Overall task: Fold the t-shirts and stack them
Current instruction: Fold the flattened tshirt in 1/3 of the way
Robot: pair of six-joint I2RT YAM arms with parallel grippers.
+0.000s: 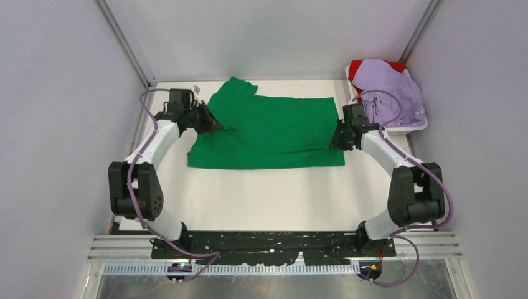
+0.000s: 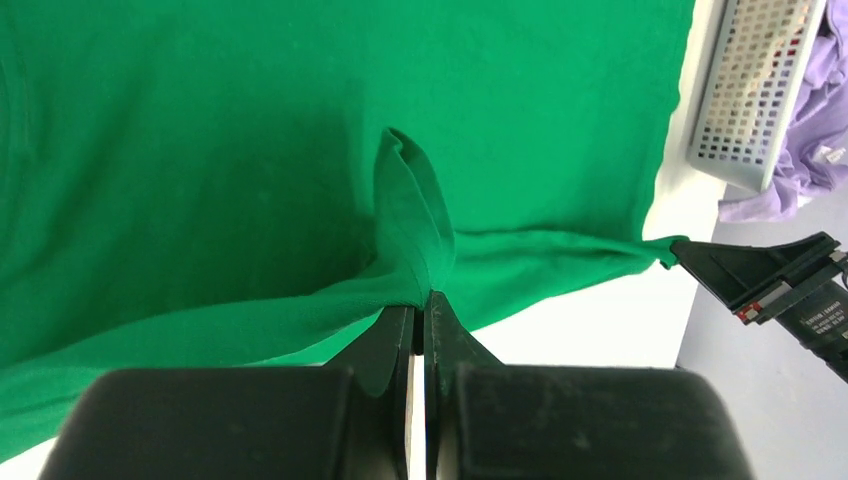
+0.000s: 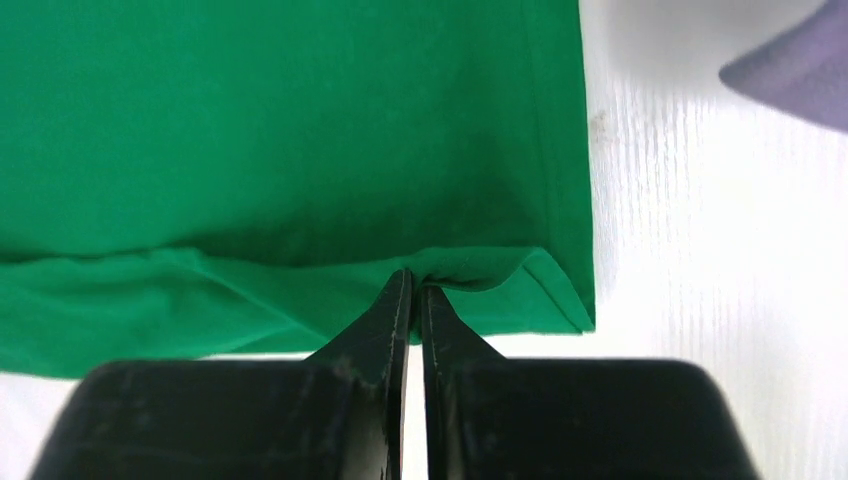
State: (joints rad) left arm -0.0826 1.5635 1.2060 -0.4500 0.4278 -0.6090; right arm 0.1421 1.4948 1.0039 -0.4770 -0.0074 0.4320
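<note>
Left end effector [image 2: 422,300] and right end effector [image 3: 412,280] pinch the green t-shirt [image 1: 268,131].
Both are pressed together on a lifted fold at opposite ends of the shirt, which lies spread on the tabletop [image 1: 261,199]. The lavender t-shirt [image 1: 392,90] lies crumpled over the red t-shirt [image 1: 357,67] in the white tray [image 1: 412,129], far right.

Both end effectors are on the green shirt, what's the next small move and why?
Probably open both together, letting go of the cloth. The left end effector and the right end effector are each shut on a pinched ridge at opposite ends of the green t-shirt, which otherwise lies flat on the table; opening both should leave it spread out there.
</note>
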